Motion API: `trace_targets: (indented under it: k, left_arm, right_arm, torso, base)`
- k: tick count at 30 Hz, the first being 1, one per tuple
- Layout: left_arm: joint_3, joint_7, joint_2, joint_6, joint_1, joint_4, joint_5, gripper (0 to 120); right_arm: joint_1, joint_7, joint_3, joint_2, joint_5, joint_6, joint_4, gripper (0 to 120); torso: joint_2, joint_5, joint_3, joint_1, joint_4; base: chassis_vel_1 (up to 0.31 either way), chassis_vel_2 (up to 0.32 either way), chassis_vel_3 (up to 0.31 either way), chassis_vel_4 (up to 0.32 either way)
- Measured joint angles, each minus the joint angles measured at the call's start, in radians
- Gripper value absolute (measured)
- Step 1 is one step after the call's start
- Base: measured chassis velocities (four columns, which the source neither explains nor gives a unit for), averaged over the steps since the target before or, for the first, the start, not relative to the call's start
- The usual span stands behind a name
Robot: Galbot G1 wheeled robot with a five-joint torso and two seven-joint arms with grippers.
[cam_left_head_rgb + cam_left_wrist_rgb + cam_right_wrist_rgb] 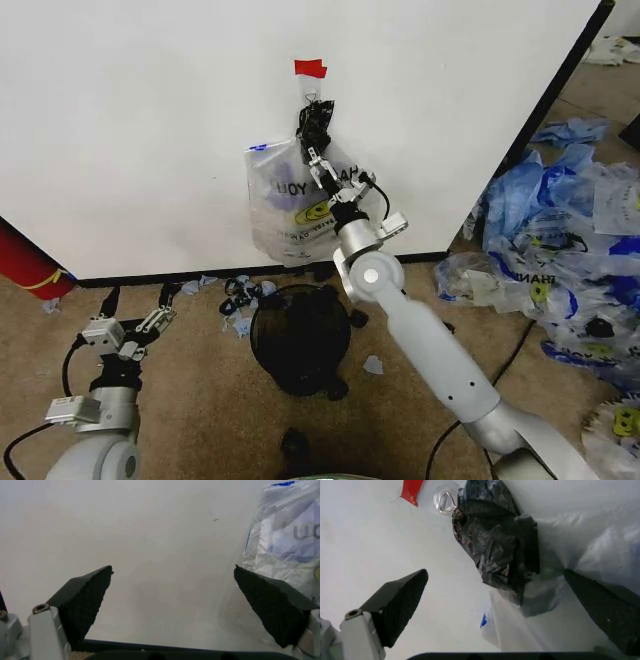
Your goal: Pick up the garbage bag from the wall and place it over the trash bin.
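Thin see-thru plastic garbage bag (292, 205) w/ yellow smiley and dark lettering hangs on the large plain white wall panel (140, 130), just below a small red tape piece (309, 68). A crumpled black plastic bag (316, 122) sits at its top, by a clear hook (445, 500). Right gripper (318, 160) is raised against the upper part of the garbage bag, fingers (400, 603) spread wide, nothing held; the black plastic lies between them in the wrist view. Small round black wire-mesh trash bin (300, 340) stands on brown carpet below the bag, near the wall's black base strip. Left gripper (135, 325) is at left, well above the floor, pointing at the wall, jaws wide apart, empty. Pile of blue/clear bags (570, 250) lies at right.
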Motion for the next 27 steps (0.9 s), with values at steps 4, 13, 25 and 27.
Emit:
trace_targets:
  k: [4, 13, 25, 27]
  left_arm:
    - [0.000, 0.000, -0.006, -0.006, 0.000, 0.004, 0.003, 97]
    - [0.002, 0.000, -0.010, -0.013, 0.001, 0.008, 0.007, 97]
    - [0.007, 0.000, -0.008, -0.022, 0.000, 0.018, 0.007, 97]
    - [0.008, 0.000, -0.007, -0.024, -0.001, 0.020, 0.007, 97]
  right_arm:
    - [0.009, -0.002, -0.001, 0.012, 0.000, 0.000, -0.006, 99]
    - [0.011, -0.004, 0.004, 0.020, -0.004, 0.003, -0.002, 77]
    - [0.003, -0.011, 0.017, 0.015, -0.007, 0.009, -0.003, 32]
    - [0.003, -0.014, 0.018, 0.016, -0.007, 0.011, -0.010, 25]
  torso:
    - [0.000, 0.0001, 0.000, 0.000, -0.0001]
    - [0.000, 0.0001, 0.000, 0.000, 0.0000]
    - [0.000, 0.0001, 0.000, 0.000, 0.0000]
    - [0.000, 0.0001, 0.000, 0.000, -0.0001]
  base:
    - [0.000, 0.000, 0.000, 0.000]
    - [0.000, 0.000, 0.000, 0.000]
    - [0.000, 0.000, 0.000, 0.000]
    - [0.000, 0.000, 0.000, 0.000]
